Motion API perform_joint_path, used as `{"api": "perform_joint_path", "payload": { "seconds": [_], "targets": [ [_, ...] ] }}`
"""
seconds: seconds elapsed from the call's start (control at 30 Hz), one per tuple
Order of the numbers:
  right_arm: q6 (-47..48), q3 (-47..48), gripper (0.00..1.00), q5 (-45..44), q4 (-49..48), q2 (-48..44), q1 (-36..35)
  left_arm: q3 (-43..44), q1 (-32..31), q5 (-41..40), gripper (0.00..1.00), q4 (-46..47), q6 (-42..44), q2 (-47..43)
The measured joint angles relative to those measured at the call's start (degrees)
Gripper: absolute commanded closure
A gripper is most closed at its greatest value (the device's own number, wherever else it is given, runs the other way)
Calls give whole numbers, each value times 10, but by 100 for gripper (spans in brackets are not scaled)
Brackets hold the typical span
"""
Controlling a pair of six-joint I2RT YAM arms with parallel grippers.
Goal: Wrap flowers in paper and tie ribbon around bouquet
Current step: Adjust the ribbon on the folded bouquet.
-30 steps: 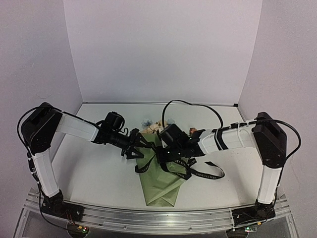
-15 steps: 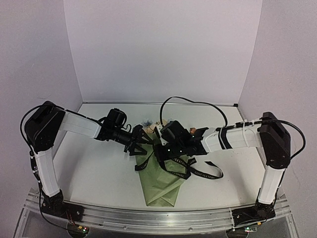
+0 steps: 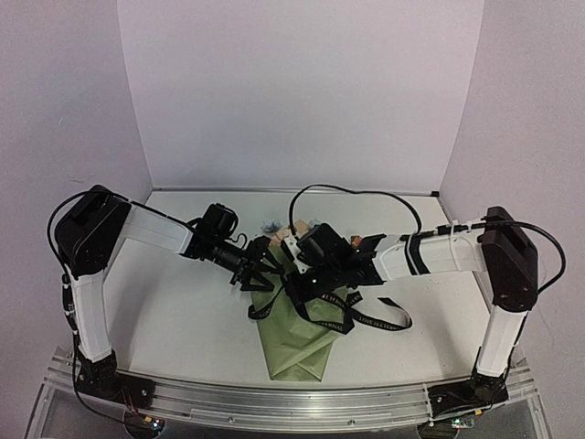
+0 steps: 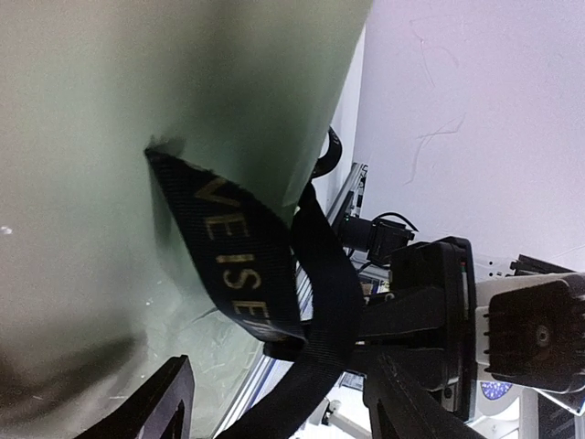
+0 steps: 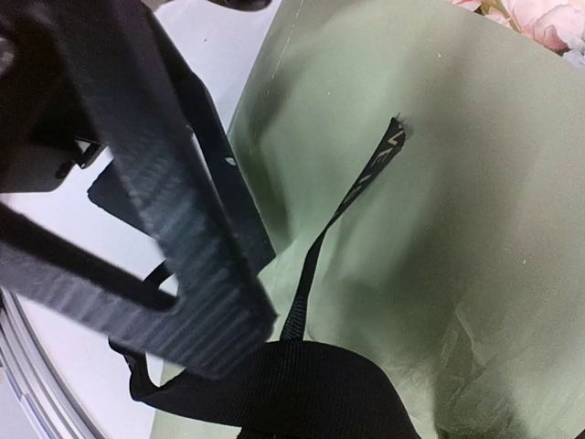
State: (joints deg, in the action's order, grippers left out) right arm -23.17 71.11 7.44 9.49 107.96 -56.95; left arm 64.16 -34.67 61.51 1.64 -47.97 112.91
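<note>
Now left tool [image 3: 260,266] nearer bouquet [image 3: 292,340], jaws apart at ribbon [image 3: 373,321]; right tool [image 3: 295,275] clenched.

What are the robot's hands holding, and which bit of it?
The right hand is shut and seems to pinch the ribbon at a loop over the paper. The left hand is open; ribbon passes between its fingers, ungripped.

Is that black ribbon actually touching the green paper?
Touching. The right wrist view shows the ribbon with its cut end twisted edge-on against the paper, not lying flat.
</note>
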Motion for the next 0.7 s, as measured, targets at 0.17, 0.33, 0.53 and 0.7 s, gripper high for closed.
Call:
{"api": "perform_joint_path", "payload": {
  "seconds": [0.17, 0.33, 0.53, 0.7],
  "targets": [
    [20, 0, 100, 5, 20, -8, 0, 4, 1, 12, 32, -19, 19, 9],
    [38, 3, 100, 19, 43, -14, 1, 40, 4, 16, 32, -88, 78, 11],
    [47, 10, 100, 49, 60, -18, 4, 102, 12, 11, 32, -189, 175, 31],
    [51, 16, 100, 65, 69, -18, 4, 112, 15, 5, 33, -230, 218, 49]
  ]
}}
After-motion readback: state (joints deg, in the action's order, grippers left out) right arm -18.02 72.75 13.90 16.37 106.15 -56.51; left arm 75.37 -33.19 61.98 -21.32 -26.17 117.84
